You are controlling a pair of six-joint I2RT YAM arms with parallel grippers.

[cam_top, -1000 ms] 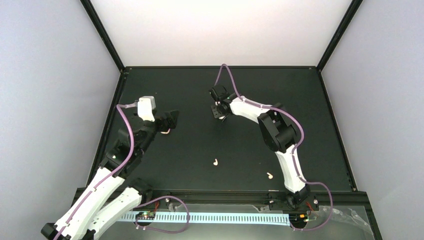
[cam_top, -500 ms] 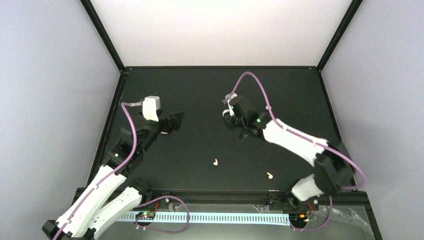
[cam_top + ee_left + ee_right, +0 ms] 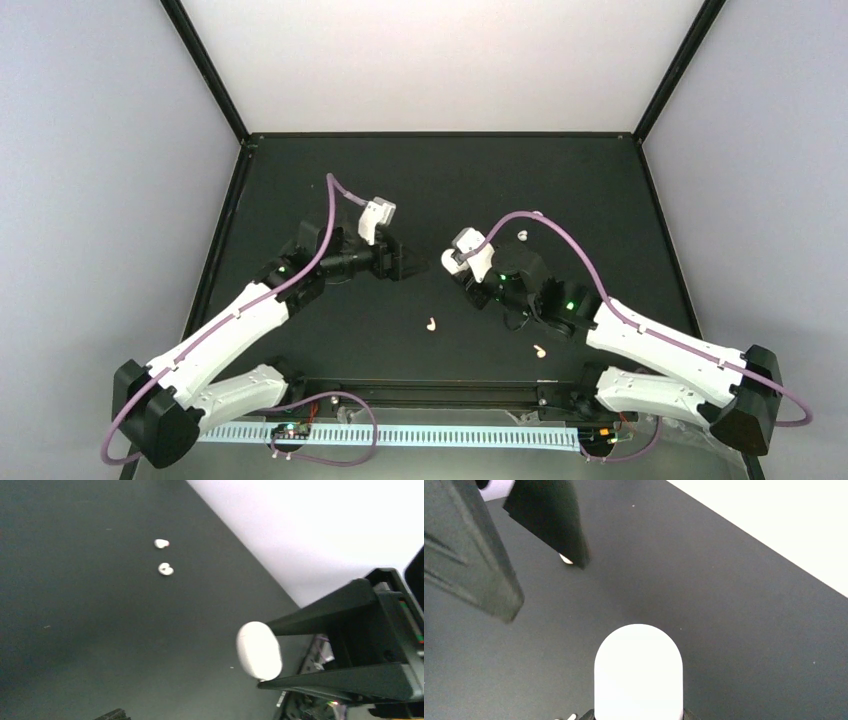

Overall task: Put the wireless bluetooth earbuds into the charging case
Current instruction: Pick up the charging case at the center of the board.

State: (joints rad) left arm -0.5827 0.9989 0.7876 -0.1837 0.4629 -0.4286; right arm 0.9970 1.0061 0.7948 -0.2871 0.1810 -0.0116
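The charging case (image 3: 638,672), apparently closed, is clamped at one end in the right gripper (image 3: 265,655). Its long axis runs straight out past those fingertips toward the left gripper (image 3: 410,265), which faces it close by, spread wide and empty. The earbuds (image 3: 431,324) lie apart on the table (image 3: 330,180), one roughly beneath the gap between both grippers.
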